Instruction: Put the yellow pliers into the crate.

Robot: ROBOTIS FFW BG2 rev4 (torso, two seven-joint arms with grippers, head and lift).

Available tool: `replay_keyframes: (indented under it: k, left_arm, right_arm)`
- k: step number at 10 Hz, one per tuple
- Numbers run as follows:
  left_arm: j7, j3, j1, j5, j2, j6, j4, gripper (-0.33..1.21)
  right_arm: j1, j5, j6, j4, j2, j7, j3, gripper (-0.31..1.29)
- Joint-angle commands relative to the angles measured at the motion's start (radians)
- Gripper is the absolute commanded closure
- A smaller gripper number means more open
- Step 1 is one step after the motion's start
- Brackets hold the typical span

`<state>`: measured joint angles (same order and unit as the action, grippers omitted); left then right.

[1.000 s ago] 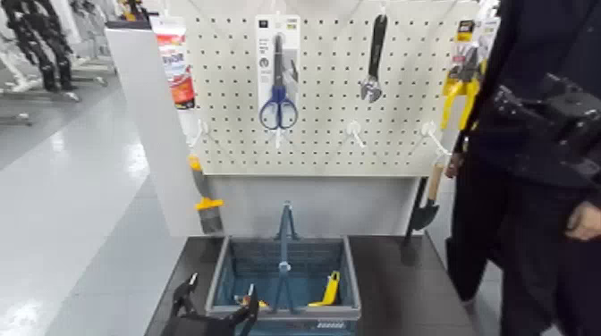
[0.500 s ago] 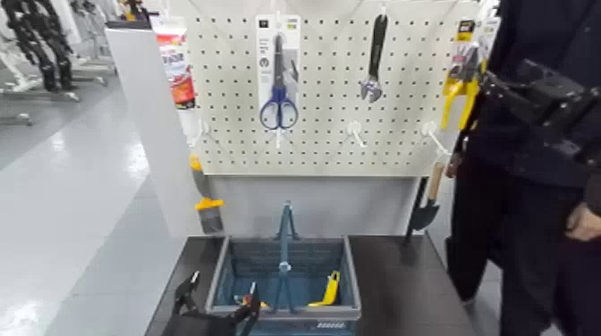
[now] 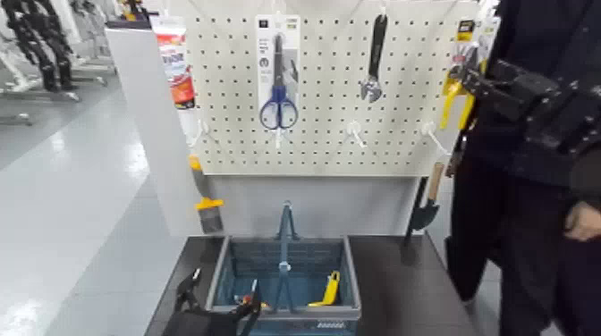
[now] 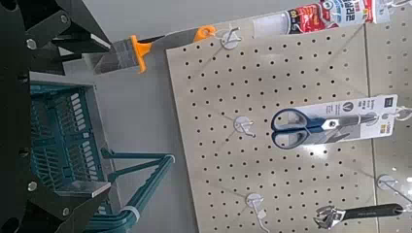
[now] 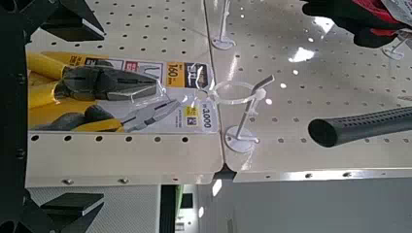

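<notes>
The left gripper stands part open by the near left corner of the slatted crate. At far right, the right gripper, spread wide and empty, is at the carded yellow pliers hanging on the pegboard.

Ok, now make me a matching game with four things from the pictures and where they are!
Things
1. yellow pliers
2. blue-handled scissors
3. crate
4. right gripper

Places
A. hanging on the pegboard, left of the wrench in the head view
B. on the dark table
C. hanging at the pegboard's right side in the head view
D. open, by the yellow pliers

Right pairs: 1-C, 2-A, 3-B, 4-D
</notes>
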<state>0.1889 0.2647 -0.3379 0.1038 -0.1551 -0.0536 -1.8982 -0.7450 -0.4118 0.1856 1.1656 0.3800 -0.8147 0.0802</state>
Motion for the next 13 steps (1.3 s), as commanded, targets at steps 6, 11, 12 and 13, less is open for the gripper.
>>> replay_keyframes:
  k: [6,11,12,13]
  left_arm:
    - [-0.006,0.002,0.008,0.002,-0.001,-0.002,0.004,0.28]
    - [-0.006,0.002,0.008,0.005,-0.001,-0.006,0.004,0.28]
    - [-0.006,0.004,0.008,0.005,0.0,-0.006,0.004,0.28]
    - [-0.006,0.002,0.008,0.005,-0.001,-0.006,0.004,0.28]
  right_arm:
    - [-0.083,-0.013,-0.003,-0.103,0.01,-0.064,-0.062,1.08]
    - [-0.113,-0.019,-0.023,-0.136,0.01,-0.09,-0.076,1.1]
    - [-0.113,-0.021,-0.025,-0.136,0.01,-0.09,-0.076,1.1]
    - [-0.113,-0.021,-0.026,-0.132,0.01,-0.092,-0.076,1.1]
